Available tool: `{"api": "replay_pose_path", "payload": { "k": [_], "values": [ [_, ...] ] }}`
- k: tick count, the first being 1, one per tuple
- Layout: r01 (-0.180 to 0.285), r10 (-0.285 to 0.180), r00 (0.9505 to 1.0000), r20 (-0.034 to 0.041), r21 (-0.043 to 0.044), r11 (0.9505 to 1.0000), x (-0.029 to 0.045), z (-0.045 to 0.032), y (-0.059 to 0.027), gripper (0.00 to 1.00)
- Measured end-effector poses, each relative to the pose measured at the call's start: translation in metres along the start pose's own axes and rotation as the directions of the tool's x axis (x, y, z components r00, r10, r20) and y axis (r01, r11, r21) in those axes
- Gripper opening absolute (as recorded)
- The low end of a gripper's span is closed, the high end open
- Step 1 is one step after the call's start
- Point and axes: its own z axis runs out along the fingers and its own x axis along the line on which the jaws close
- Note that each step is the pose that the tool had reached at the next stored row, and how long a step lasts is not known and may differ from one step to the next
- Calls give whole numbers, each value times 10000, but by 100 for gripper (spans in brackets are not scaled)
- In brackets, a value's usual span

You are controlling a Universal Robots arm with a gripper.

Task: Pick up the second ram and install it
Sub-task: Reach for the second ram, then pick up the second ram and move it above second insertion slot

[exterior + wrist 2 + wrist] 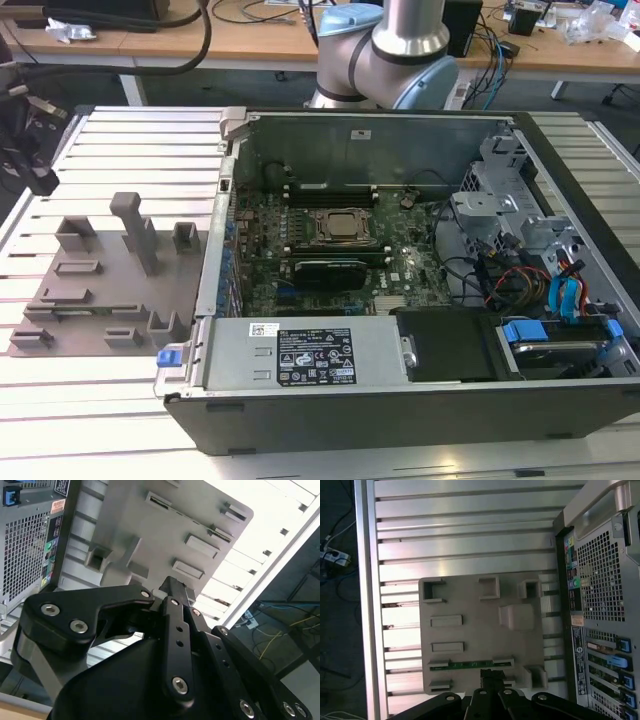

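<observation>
Our black claw (487,676) hangs clenched, empty. Beneath it, the slim green ram stick (470,664) lies in the grey plastic tray (475,632).

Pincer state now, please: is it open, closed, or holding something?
Pincer: closed, holding nothing. The memory stick lies in the grey tray.

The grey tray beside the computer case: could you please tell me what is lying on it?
One slim green ram lies in its holder among moulded blocks on the tray. The gripper hides part of the tray's edge beside it.
</observation>
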Motion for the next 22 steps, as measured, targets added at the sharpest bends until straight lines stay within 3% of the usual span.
{"api": "replay_pose_path", "payload": {
  "k": [5,12,22],
  "values": [
    [0,0,10000,0,1,10000,70,20,-67,10],
    [0,0,10000,2,3,10000,73,85,-212,10],
    [1,-1,10000,1,16,10000,66,92,-213,10]
  ]
}}
